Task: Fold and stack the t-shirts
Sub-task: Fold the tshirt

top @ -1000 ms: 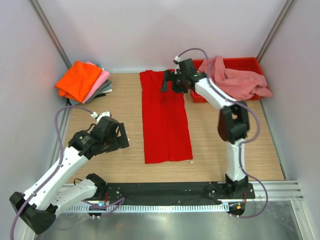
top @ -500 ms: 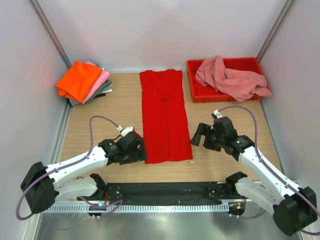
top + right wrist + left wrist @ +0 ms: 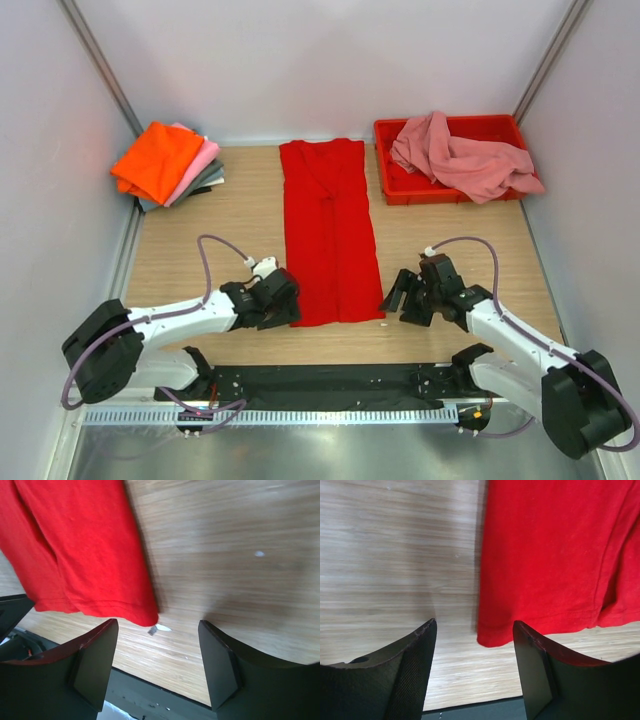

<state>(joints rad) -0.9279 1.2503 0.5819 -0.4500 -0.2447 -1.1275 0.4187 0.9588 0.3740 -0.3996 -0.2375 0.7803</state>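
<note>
Tabletop (image 3: 220, 230): left gripper (image 3: 475, 625), right gripper (image 3: 157, 623) half-parted

The red shirt (image 3: 330, 235) is plain bright red, without print. The pink shirt (image 3: 465, 160) is dusty pink and the tray (image 3: 410, 195) red. The orange shirt (image 3: 155, 160), light pink shirt (image 3: 203, 160) and grey shirt (image 3: 210, 182) are all plain. The bench (image 3: 220, 240) is pale wood grain. The left pincer (image 3: 475, 624) and right pincer (image 3: 158, 624) are black.

The table (image 3: 230, 230) is smooth wood-grain board with a faint sheen. The red t-shirt (image 3: 330, 235) is matt, soft knit cloth — its hem stitched. The tray (image 3: 410, 194) at the far right corner looks like rigid plastic. Fingers (image 3: 412, 675) of the left gripper (image 3: 475, 621) are matt black, finely textured.
</note>
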